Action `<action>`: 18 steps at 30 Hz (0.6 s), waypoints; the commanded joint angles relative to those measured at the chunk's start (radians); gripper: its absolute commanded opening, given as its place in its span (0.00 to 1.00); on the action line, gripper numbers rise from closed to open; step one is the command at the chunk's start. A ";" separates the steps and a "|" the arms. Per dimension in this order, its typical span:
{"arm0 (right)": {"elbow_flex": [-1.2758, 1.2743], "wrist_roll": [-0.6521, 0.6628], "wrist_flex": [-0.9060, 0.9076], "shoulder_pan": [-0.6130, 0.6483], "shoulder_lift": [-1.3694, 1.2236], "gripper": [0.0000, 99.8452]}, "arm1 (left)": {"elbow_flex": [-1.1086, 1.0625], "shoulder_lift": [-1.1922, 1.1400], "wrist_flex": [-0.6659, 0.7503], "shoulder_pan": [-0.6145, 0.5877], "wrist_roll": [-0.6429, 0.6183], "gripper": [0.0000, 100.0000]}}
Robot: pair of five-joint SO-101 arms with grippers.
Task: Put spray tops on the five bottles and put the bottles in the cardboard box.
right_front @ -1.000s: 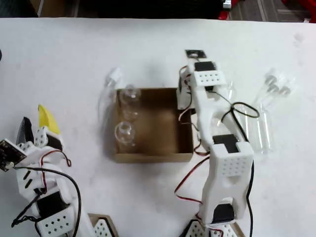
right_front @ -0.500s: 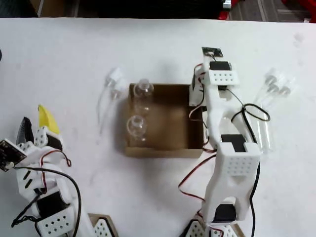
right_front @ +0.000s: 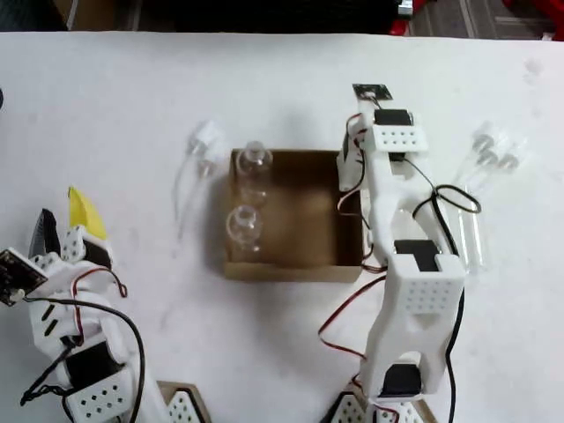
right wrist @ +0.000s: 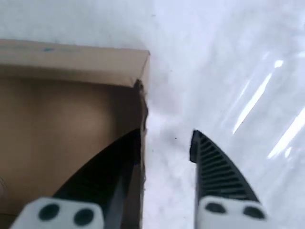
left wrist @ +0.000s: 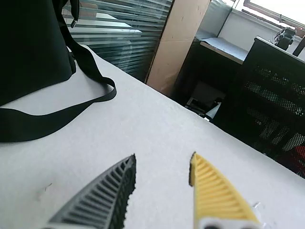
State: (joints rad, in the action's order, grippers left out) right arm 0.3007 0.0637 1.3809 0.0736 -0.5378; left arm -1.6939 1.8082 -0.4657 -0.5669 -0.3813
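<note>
White tabletop (right_front: pixel 132 97) runs under both my arms, with the cardboard box (right_front: pixel 282 271) sitting open near its middle. Two clear bottles stand inside it along the wall farthest from my right arm, one (right_front: pixel 254 163) in the far corner and one (right_front: pixel 244 227) nearer to me; neither wears a spray top. Just outside that wall, loose spray tops (right_front: pixel 204 145) lie on the table with their thin tubes trailing toward me. More clear bottles (right_front: pixel 471 233) lie on their sides on the opposite side, beyond my right arm (right_front: pixel 410 291), which stretches out along the box's right-hand wall. My right gripper (right wrist: pixel 167 136) is spread and straddles that wall at a corner of the box (right wrist: pixel 71 62): one finger is inside against the cardboard, the other hangs outside over bare table, apart from the wall, so it clamps nothing. My left gripper (left wrist: pixel 162 160) sits well away by the table's edge (right_front: pixel 60 204), its grey and yellow fingers parted with nothing between them, pointed across the table toward a black bag (left wrist: pixel 33 43) whose strap (left wrist: pixel 71 107) curls over the surface.
</note>
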 commanded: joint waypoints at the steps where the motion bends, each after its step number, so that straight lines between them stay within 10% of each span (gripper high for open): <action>1: 0.014 0.012 0.013 -0.012 0.022 0.21 | 0.003 0.007 0.008 0.013 -0.008 0.18; 18: 0.322 0.006 0.231 0.209 0.073 0.04 | 0.003 0.007 0.008 0.013 -0.008 0.18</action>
State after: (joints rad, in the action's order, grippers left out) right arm 0.5953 0.0652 1.6525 0.2087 -0.4519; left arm -1.6939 1.8082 -0.4657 -0.5669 -0.3813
